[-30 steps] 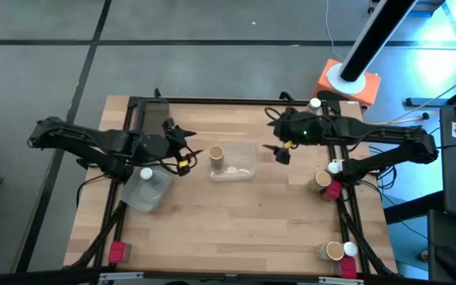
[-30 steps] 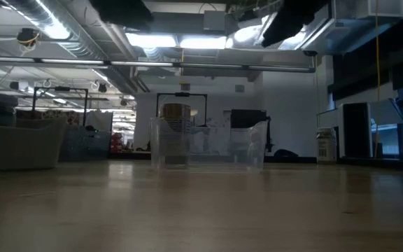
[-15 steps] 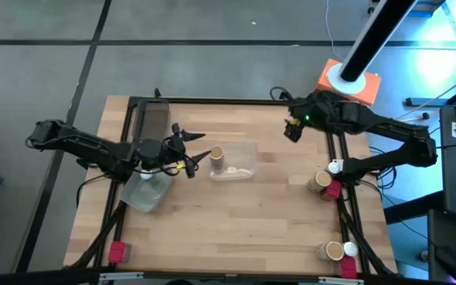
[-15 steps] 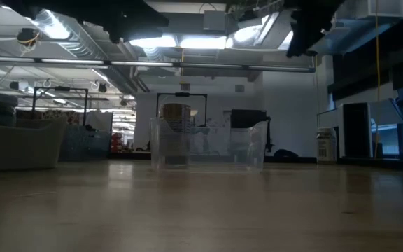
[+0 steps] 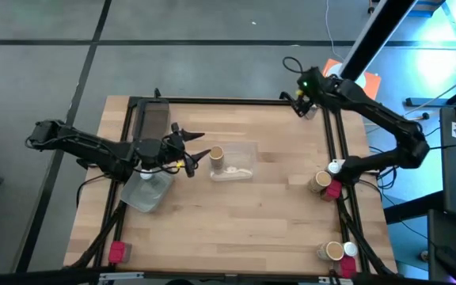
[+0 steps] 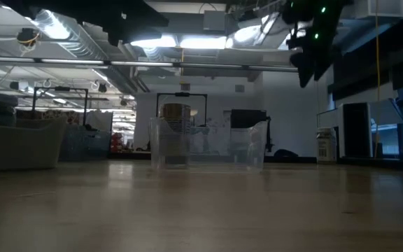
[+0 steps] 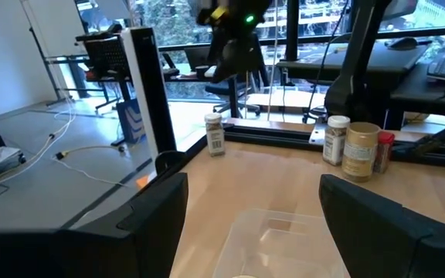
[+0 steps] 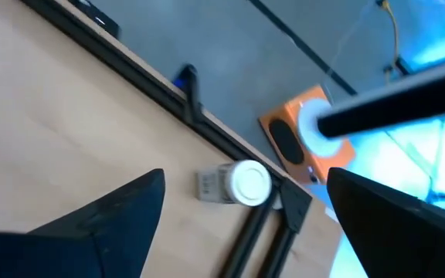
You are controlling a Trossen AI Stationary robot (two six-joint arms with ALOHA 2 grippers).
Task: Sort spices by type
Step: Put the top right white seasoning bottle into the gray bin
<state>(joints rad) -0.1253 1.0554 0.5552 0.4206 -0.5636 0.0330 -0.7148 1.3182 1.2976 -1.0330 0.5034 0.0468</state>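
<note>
High view. Wooden bench (image 5: 236, 214) framed by black rails. Clear tray (image 5: 234, 161) near the bench's middle holds a tan jar (image 5: 216, 154) at its left end; a white object lies in it too. A second clear tray (image 5: 146, 190) sits toward the left edge, partly under the left arm. Left gripper (image 5: 199, 146) hovers just left of the middle tray, fingers spread wide, empty. Right gripper (image 5: 302, 101) is over the far right corner; a white-capped jar should be under it but the arm hides it here. At the right edge: a tan jar (image 5: 317, 182), a white-capped jar (image 5: 334, 167) and a red jar (image 5: 331, 191) bunched together. Near right corner: another tan jar (image 5: 332, 252) touching a white-capped one (image 5: 349, 250). Red jar (image 5: 116, 252) at the near left corner. Orange-and-white base (image 5: 347, 79) off the bench, beyond the far right corner.

Low view. Middle tray shows at centre, tan jar inside its left end. Right arm hangs dark at upper right.

Left wrist view. Fingers wide apart, nothing between them; tray rim below, the jar cluster at the right edge beyond.

Right wrist view. Fingers wide apart, empty, above a white-capped jar (image 8: 238, 184) standing at the far right corner beside the rail.

Change: half a second ago the right gripper was nearer in from the corner; it has swung out over it. Left arm unmoved.
</note>
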